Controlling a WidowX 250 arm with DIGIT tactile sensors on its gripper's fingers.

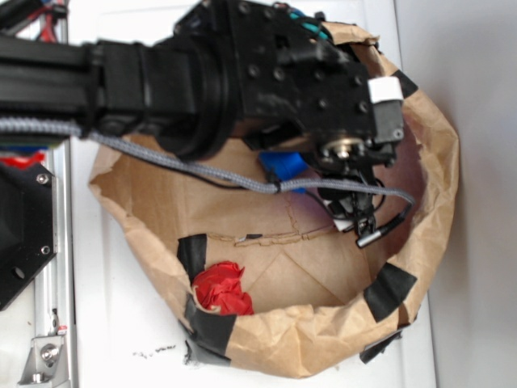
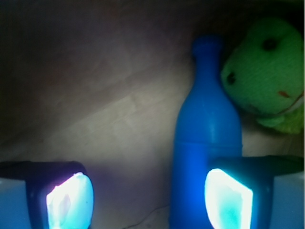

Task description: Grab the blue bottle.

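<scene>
Alignment is the whole job at this point: in the wrist view the gripper (image 2: 147,195) has its jaws spread wide and empty, and the blue bottle (image 2: 207,138) does not lie midway between them. It lies flat on the brown paper floor with its narrow neck pointing away from the camera, and its body runs down behind the right-hand pad (image 2: 228,196), so that pad sits over the bottle rather than beside it. The left-hand pad (image 2: 70,201) stands well apart from the bottle with bare paper between. A good grasp, as I judge it, calls for a sideways shift toward the bottle until the cylindrical body is centred in the gap, with the pads on its two long sides, then a descent and a close on the wide body rather than the neck. The green plush toy (image 2: 267,76) rests just beside the bottle's shoulder, so the far pad needs to slip in low on the body, clear of the plush. In the exterior view the arm reaches into the taped paper bag (image 1: 428,162), only a patch of blue (image 1: 284,168) shows under the wrist, and the red cloth (image 1: 222,289) lies well away near the bag's front wall.
</scene>
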